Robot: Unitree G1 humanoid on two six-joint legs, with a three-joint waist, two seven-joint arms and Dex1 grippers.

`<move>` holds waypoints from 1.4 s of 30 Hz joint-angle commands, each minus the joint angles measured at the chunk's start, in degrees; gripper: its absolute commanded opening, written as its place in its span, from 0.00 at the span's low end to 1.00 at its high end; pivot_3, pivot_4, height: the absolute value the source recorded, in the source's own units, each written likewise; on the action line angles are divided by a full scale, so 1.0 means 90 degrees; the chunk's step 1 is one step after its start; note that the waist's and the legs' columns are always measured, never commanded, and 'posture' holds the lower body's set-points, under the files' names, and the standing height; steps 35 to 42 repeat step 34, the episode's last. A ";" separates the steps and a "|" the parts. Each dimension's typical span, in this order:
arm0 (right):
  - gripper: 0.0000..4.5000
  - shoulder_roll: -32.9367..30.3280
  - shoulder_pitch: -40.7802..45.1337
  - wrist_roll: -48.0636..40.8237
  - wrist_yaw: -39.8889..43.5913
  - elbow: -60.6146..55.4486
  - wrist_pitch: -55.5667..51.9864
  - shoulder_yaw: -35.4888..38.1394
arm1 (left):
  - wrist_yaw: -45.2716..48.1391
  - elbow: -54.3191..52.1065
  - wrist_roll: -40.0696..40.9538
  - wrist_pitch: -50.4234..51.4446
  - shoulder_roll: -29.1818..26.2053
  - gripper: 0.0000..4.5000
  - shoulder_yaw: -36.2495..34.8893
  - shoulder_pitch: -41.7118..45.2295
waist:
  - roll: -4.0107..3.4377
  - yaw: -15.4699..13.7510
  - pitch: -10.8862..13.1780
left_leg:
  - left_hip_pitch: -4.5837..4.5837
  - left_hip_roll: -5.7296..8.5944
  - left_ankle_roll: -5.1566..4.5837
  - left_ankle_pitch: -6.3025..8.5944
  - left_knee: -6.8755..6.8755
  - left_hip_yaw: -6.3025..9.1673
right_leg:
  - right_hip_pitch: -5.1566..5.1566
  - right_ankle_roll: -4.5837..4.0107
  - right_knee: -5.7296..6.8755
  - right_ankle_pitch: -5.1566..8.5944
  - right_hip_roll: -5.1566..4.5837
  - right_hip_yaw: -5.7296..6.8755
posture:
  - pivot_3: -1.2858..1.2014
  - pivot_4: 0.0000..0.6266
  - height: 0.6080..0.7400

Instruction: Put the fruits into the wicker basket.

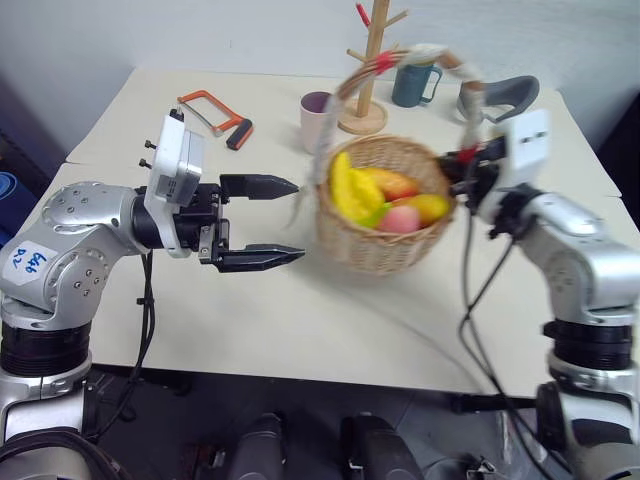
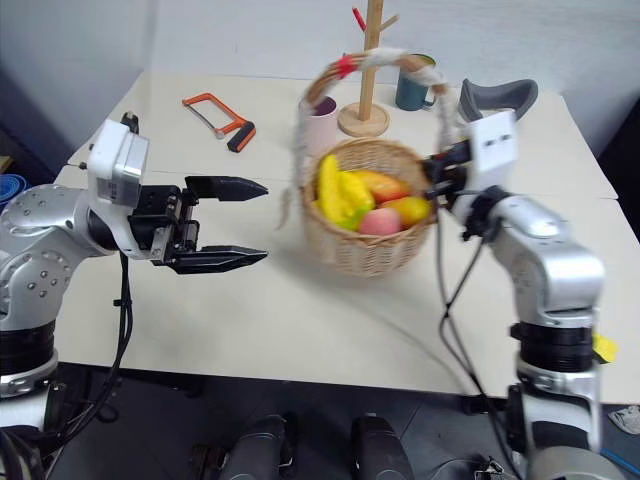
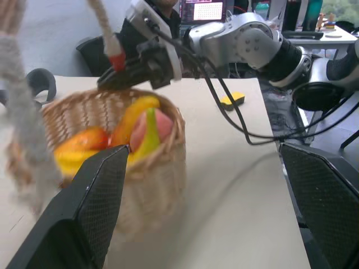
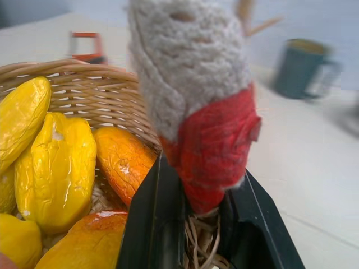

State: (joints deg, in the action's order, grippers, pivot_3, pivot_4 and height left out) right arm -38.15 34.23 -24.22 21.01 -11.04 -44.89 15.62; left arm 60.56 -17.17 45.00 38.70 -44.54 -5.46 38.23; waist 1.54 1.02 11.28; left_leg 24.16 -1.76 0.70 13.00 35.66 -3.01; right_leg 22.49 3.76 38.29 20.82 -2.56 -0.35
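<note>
Fruits (image 2: 355, 195) all sit inside wicker basket (image 2: 365, 235), mid-worktop. Right tool (image 4: 196, 224) is clamped on the handle's red-tied base at the rim; left tool (image 2: 228, 222) hangs wide open, empty, just beside. Advice: move the basket slowly, keeping it level.

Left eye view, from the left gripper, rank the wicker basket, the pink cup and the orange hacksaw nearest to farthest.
Measured from the left gripper:
1. Wicker basket, just past the fingertips, toward the robot's right.
2. Pink cup, farther back on the table, behind the basket's left rim.
3. Orange hacksaw, back and to the left. The cup and hacksaw are close to call.
</note>
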 commanded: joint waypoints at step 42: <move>0.99 -0.3596 -0.5317 -0.0951 0.6267 0.1939 -0.0076 0.5616 | 0.0850 0.1497 -0.0804 -0.0924 0.0585 1.00 0.0440 0.0922 | 0.0018 0.0141 -0.0002 | -0.0185 -0.0014 -0.0018 0.0027 -0.0057 -0.0087 | -0.0166 0.0033 -0.0092 -0.0009 0.0034 -0.0091 | 0.52 0.24 1.00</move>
